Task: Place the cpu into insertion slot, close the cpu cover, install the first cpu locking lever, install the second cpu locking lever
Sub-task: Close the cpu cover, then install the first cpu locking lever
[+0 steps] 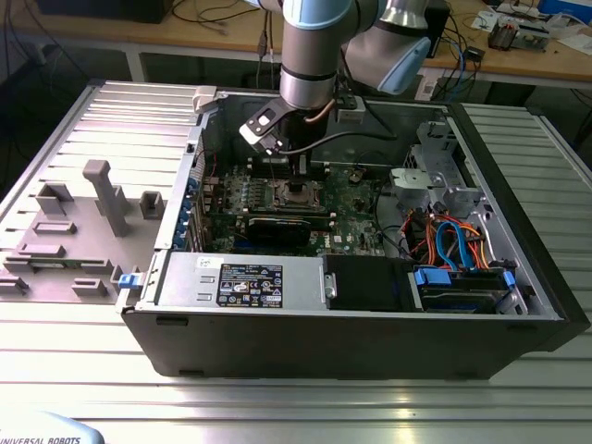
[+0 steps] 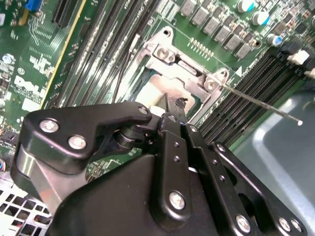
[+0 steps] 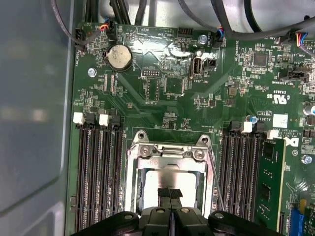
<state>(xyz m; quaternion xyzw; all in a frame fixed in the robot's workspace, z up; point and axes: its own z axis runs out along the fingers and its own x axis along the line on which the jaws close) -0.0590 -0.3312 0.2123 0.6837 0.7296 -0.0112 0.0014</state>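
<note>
Squarely, silver cpu cover (image 3: 170, 161) frames grey cpu (image 3: 167, 177); fingers (image 3: 164, 195) together.

Bright, even light (mild glare)

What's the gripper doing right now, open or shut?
The gripper is shut, fingertips together over the cpu, nothing visibly held.

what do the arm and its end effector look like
The arm is made of silver-grey cylindrical segments with light blue joint caps, and a black cable loops at its wrist. The end effector is black: flat linkage plates fastened with silver screws, narrowing to two slim black fingers.
</note>
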